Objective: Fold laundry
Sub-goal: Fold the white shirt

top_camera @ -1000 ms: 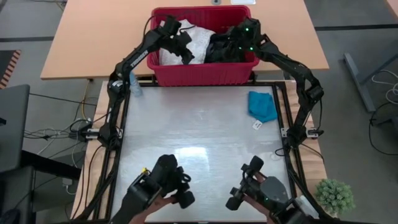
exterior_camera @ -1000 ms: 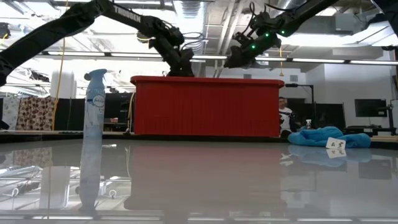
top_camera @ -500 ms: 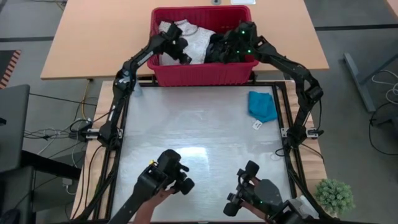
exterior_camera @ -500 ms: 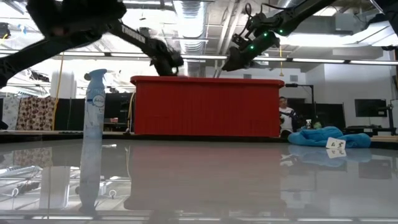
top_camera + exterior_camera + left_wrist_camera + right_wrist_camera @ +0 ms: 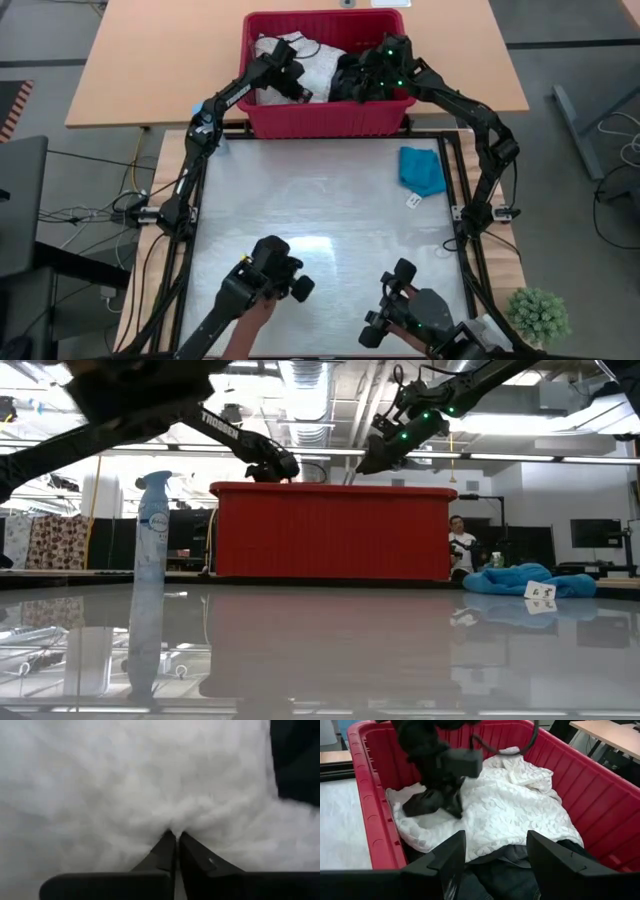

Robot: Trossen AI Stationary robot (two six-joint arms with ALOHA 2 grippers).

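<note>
At the near edge of the table, two further dark arm units and a hand showed from above, and a small green plant stood off the near right corner. On the grey table top, toward its right side, lay a small teal garment with a white tag just beside it; no print on the tag could be read. A spray bottle with a pale blue head stood upright by the table's far left corner, its label too small to read. Beyond the far edge sat the red basket, holding a white lacy garment in its left part and dark garments to the right. The left gripper was down inside the basket, its fingers together and pinching a fold of the white lacy garment. The right gripper hovered above the dark garments with its fingers apart, holding nothing. White lettering on the left arm, seen from table height, was only partly readable. A person showed in the room behind.
</note>
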